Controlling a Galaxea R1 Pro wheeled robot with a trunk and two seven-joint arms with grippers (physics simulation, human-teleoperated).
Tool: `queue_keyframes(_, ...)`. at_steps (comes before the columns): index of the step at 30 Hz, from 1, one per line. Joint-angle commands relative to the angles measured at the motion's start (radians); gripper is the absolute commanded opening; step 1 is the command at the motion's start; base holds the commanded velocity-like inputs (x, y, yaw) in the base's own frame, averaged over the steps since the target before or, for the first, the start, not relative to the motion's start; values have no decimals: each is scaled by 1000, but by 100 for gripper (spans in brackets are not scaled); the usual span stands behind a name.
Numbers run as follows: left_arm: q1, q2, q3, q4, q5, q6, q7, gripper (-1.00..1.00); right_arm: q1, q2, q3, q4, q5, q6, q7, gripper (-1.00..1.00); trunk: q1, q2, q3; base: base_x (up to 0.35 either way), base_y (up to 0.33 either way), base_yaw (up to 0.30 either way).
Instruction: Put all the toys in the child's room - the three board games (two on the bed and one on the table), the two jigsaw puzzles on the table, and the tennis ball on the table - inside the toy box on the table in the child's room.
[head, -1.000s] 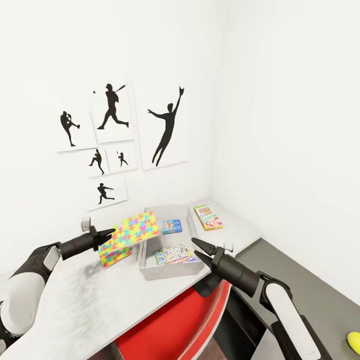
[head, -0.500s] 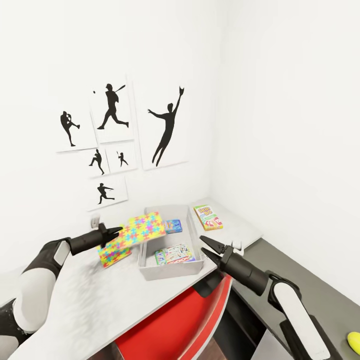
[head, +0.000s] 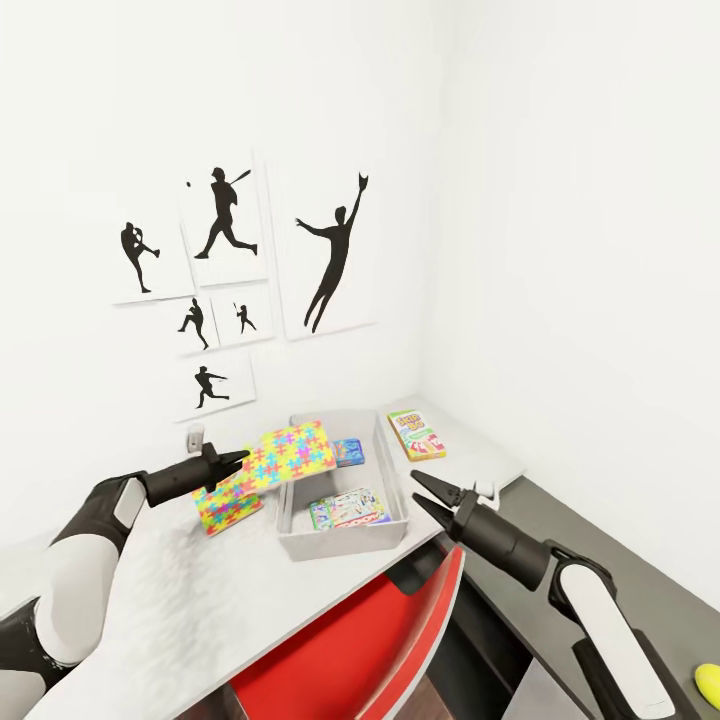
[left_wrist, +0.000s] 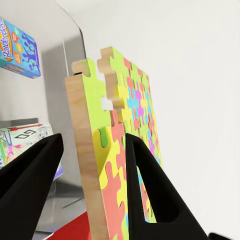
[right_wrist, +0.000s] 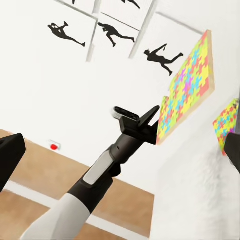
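Note:
My left gripper (head: 240, 460) is shut on the edge of a colourful jigsaw puzzle (head: 295, 448), holding it tilted in the air over the left rim of the grey toy box (head: 340, 545). The left wrist view has that puzzle (left_wrist: 120, 150) edge-on between the fingers (left_wrist: 150, 185). A second puzzle (head: 225, 503) lies on the white table (head: 200, 590) under it. Inside the box lie a blue board game (head: 348, 452) and a white-green one (head: 348, 508). The Skip-Bo game (head: 415, 433) lies on the table to the right of the box. My right gripper (head: 428, 490) hangs open beside the box's right front corner.
A red chair (head: 350, 640) stands tucked under the table's front edge, below the box. White walls meet in a corner behind the table, with baseball silhouette posters (head: 330, 250). A small yellow-green round thing (head: 708, 682) lies on the dark grey surface at the lower right.
My left gripper has carried the puzzle to the right, further over the toy box. My right arm has drifted a little right and down.

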Motion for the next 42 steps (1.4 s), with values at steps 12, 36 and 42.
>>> queue_keyframes(12,-2,-18,2,-1,1,8,1,-100,-1,-4,0,0,1,2,25,100,1,-2,-2,0,0,0)
queue_keyframes(36,-93,-168,2,-1,-5,-9,306,-100,-1,-13,0,0,1,3,32,100,1,-2,-2,0,0,0)
queue_keyframes(42,-93,-203,0,4,-7,-48,326,-100,-1,-29,0,0,1,3,32,100,1,-2,-2,0,0,0)
